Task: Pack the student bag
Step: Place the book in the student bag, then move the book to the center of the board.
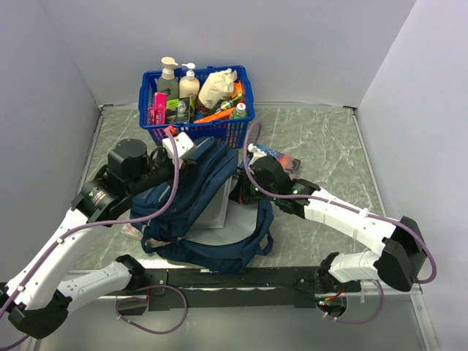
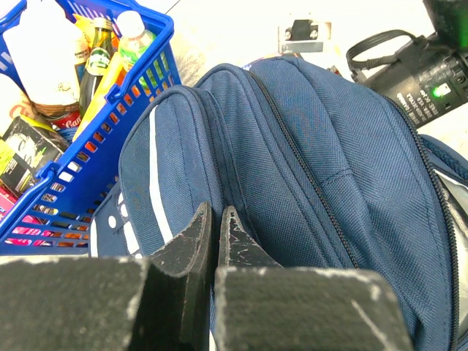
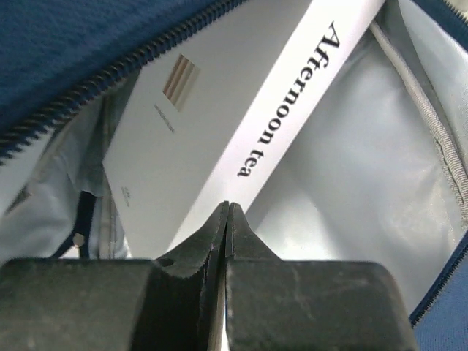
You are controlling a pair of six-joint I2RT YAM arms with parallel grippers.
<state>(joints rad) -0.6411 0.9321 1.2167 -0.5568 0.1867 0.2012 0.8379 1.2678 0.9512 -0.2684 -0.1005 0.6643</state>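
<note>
While the one student bag [image 1: 191, 201] lies on the desk [image 1: 322, 146], long axis running from the single blue basket [image 1: 194, 131] toward the near edge, the left pincer [image 2: 216, 219] sits closed at its fabric, the right pincer [image 3: 228, 212] closed above one white book [image 3: 190, 131] inside.

The top camera looked down from above and behind the arm bases over the whole desk [image 1: 329, 153]. The left wrist camera sat close above the student bag [image 2: 307, 183], facing the basket [image 2: 110, 124]. The right wrist camera peered from very near into the bag's open compartment. All three shared the bag.
</note>
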